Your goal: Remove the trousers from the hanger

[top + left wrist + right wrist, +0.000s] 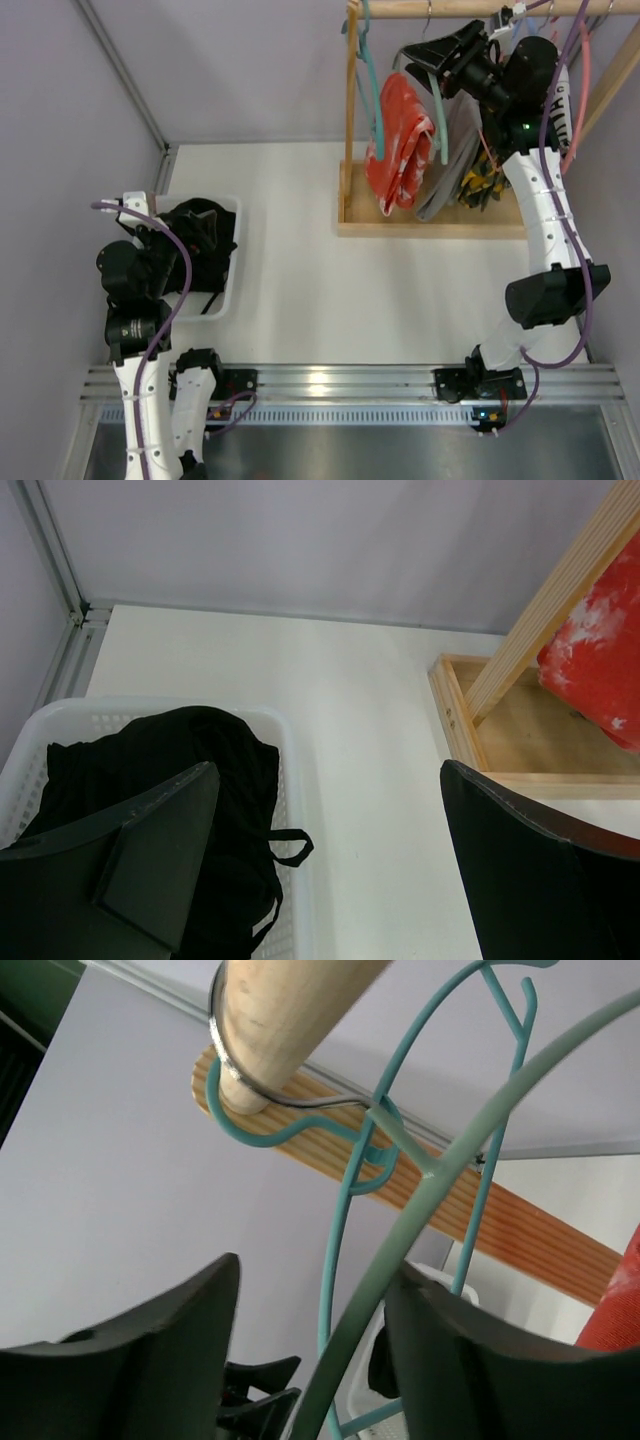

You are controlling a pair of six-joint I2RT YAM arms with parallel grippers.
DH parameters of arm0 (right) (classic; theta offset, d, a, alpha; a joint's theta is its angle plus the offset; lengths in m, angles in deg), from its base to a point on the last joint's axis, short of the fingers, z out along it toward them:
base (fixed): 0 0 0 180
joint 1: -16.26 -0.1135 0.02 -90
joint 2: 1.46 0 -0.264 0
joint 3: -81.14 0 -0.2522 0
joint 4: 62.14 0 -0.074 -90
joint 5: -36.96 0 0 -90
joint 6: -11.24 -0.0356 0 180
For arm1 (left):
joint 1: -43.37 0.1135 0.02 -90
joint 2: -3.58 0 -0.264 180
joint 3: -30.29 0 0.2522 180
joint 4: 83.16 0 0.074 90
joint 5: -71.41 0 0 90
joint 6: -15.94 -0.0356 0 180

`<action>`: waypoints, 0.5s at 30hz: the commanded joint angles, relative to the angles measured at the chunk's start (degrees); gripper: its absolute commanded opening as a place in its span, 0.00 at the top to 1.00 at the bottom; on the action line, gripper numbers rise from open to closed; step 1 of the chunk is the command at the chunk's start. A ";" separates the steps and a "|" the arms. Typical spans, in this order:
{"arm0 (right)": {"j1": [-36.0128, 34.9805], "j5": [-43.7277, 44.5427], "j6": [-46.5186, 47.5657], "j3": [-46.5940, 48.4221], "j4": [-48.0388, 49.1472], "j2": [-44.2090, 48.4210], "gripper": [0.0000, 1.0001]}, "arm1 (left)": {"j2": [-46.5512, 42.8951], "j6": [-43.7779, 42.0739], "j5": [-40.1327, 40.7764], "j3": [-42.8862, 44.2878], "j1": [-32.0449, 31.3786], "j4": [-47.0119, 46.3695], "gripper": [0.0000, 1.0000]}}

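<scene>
Where the table (300, 230) met the far right wall, the wooden rack (350, 130) stood, w/ its rail (440, 9) across the top. At near left sat the basket (233, 262), holding black clothes (195, 235). The red trousers (398, 140) hung from the rail just right of the rack's left post, w/ a grey garment (450, 175) beside them. Their long axis ran straight down, rail to rack base. They seemed to sit on the pale green hanger (345, 1220), though that couldn't be confirmed. They were judged soft, light and limp, prob. sliding off w/ a steady pull. The best hold seemed to be the loose lower fabric, not the hanger wire. The right gripper (312, 1272) was up under the rail, jaws spread. The pale green hanger (440, 1170) passed btwn them, close to one finger; contact was unclear. The left gripper (330, 780) hung wide open over the basket, holding nothing.
</scene>
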 commanded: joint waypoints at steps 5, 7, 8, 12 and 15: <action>1.09 0.11 -5.48 -2.34 1.29 3.67 0.55 | 0.82 1.41 -0.35 2.22 0.20 -0.47 0.02; 1.26 -0.07 -6.27 -3.57 0.94 4.11 0.57 | 0.82 1.50 -0.52 2.22 0.20 -0.47 0.02; 1.18 -0.33 -6.45 -4.01 1.20 4.37 0.60 | 0.99 1.59 -0.52 2.13 0.20 -0.56 0.02; 1.18 -0.86 -7.50 -4.54 1.99 4.46 0.66 | 1.52 2.02 -0.70 2.22 0.11 -0.56 0.02; 1.00 -0.86 -7.94 -4.98 2.34 4.29 0.60 | 1.96 2.29 -0.70 2.48 0.20 -0.56 0.02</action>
